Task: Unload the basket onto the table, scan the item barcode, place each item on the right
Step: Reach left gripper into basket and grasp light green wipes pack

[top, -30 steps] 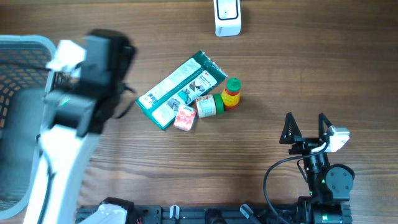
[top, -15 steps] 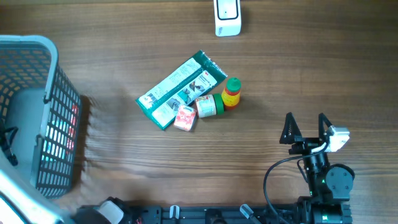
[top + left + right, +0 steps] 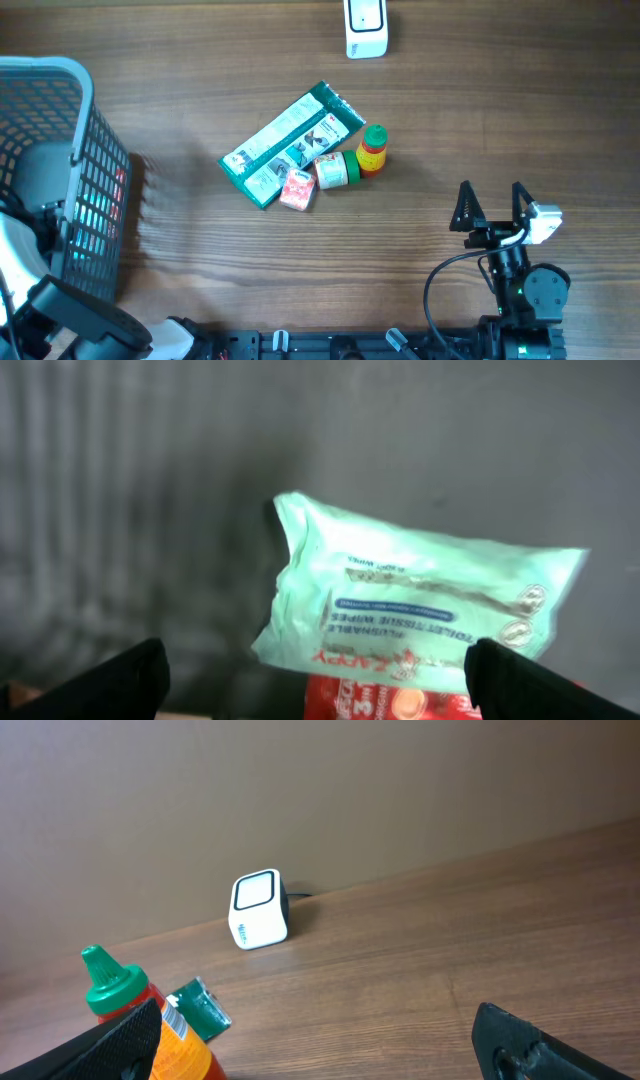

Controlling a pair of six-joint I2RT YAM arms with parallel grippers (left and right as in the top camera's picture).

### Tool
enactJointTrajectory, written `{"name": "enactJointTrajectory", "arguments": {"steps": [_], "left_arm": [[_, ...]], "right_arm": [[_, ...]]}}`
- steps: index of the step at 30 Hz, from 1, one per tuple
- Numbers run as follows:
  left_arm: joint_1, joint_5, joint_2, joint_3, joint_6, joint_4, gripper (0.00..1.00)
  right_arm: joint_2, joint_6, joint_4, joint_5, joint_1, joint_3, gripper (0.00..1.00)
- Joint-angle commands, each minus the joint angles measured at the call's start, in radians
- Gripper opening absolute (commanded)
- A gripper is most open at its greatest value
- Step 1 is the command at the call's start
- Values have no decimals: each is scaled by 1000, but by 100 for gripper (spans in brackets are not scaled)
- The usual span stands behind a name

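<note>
Left of the small white box-shaped barcode scanner [image 3: 366, 27], and well apart from it on the brown wood-grain bench [image 3: 500, 120], stands the grey plastic mesh basket [image 3: 100, 190]. The left gripper [image 3: 325, 685] hangs inside it, jaws spread wide with nothing between them. Only the left wrist view shows what lies beneath: a pale green soft packet of wipes [image 3: 420, 610] resting on a red packet [image 3: 390, 700]; overhead, mere glints of colour show through the mesh wall. I judge the step in hand to be fetching an item to scan, and the long dark green foil packet [image 3: 285, 145], on the robot's side of the scanner, looks easiest: take it by a long edge, keep its printed code uncovered, and turn that face to the scanner's window. The right wrist view shows that window facing the robot, which overhead flattens. Farther toward the robot from the scanner, the right gripper [image 3: 492, 205] is fully spread and empty.
</note>
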Motion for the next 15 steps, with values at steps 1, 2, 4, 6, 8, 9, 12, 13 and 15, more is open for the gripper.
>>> {"name": "enactJointTrajectory", "arguments": {"steps": [1, 2, 4, 6, 8, 9, 12, 13, 15], "left_arm": [[5, 50, 2, -92, 57, 112, 97], [4, 50, 2, -103, 57, 131, 97], [3, 50, 2, -122, 56, 161, 96], [3, 49, 2, -145, 56, 197, 91], [3, 50, 2, -165, 56, 230, 75], [3, 50, 2, -189, 56, 261, 70], [3, 49, 2, -246, 56, 307, 68], [3, 49, 2, -270, 56, 326, 68], [3, 50, 2, -299, 48, 337, 68]], "right_arm": [[-7, -12, 5, 0, 2, -1, 100], [-7, -11, 5, 0, 2, -1, 100], [-7, -12, 5, 0, 2, -1, 100], [-7, -12, 5, 0, 2, -1, 99], [-7, -11, 5, 0, 2, -1, 100], [-7, -12, 5, 0, 2, -1, 100], [-7, -11, 5, 0, 2, -1, 100], [-7, -11, 5, 0, 2, -1, 100], [-7, -11, 5, 0, 2, -1, 100]]}}
